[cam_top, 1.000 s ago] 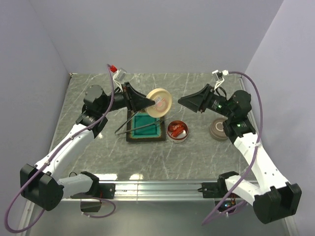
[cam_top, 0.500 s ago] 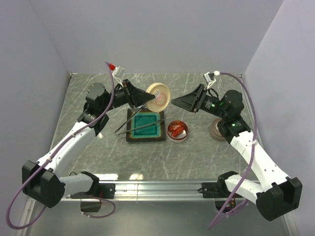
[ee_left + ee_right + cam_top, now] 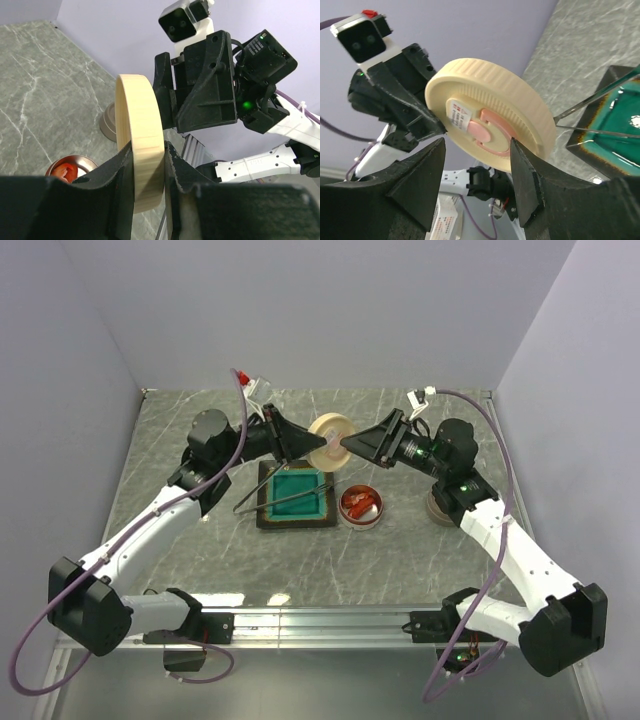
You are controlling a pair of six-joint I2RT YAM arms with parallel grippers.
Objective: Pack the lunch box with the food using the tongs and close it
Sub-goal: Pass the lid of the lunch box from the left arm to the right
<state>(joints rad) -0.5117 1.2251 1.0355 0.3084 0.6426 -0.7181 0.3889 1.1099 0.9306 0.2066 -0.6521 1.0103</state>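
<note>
Here, tongs (image 3: 270, 498) rest across the teal tray's (image 3: 296, 524) left rim; above, the left end effector (image 3: 304, 447) clenches an upright cream lid (image 3: 330, 440); the right end effector (image 3: 350, 443), jaws parted, faces it; food (image 3: 360, 503) fills a bowl (image 3: 343, 513) beside the tray.

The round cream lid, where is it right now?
Top view: the lid is up in the air at centre, over the far edge of the teal tray, pinched by the left gripper, with the open right gripper facing it.
</note>
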